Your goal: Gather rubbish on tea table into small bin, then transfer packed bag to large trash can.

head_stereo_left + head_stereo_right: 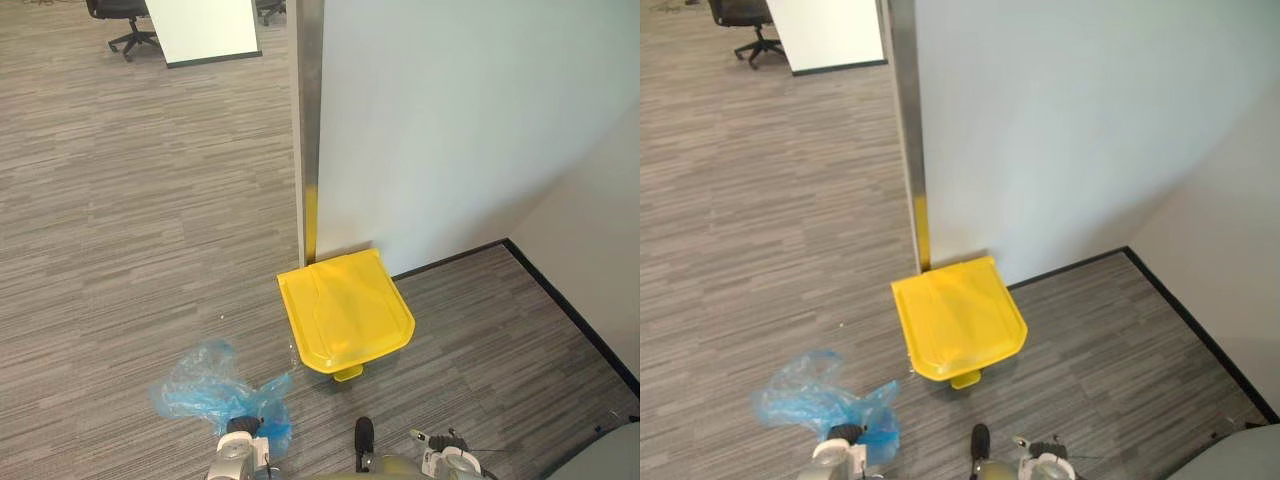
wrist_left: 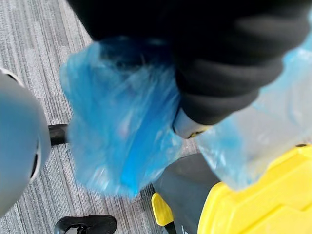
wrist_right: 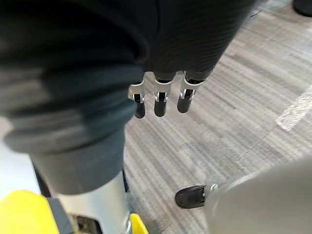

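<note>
A large trash can with a shut yellow lid (image 1: 345,310) stands on the carpet against the white wall, just ahead of me. Its yellow foot pedal (image 1: 348,373) sticks out at the front. A crumpled blue plastic bag (image 1: 205,385) hangs at the lower left, bunched round my left hand (image 1: 238,430). In the left wrist view the blue bag (image 2: 122,126) drapes past the hand's dark cover (image 2: 229,73), off the floor, close beside the yellow lid (image 2: 263,200). My right hand (image 3: 157,100) hangs over bare carpet, fingers straight, holding nothing.
A white wall with a metal corner post (image 1: 308,130) rises behind the can. A second wall with a black skirting (image 1: 570,310) closes the right side. An office chair (image 1: 125,20) and a white panel (image 1: 205,30) stand far back left. Carpet (image 1: 140,220) stretches left.
</note>
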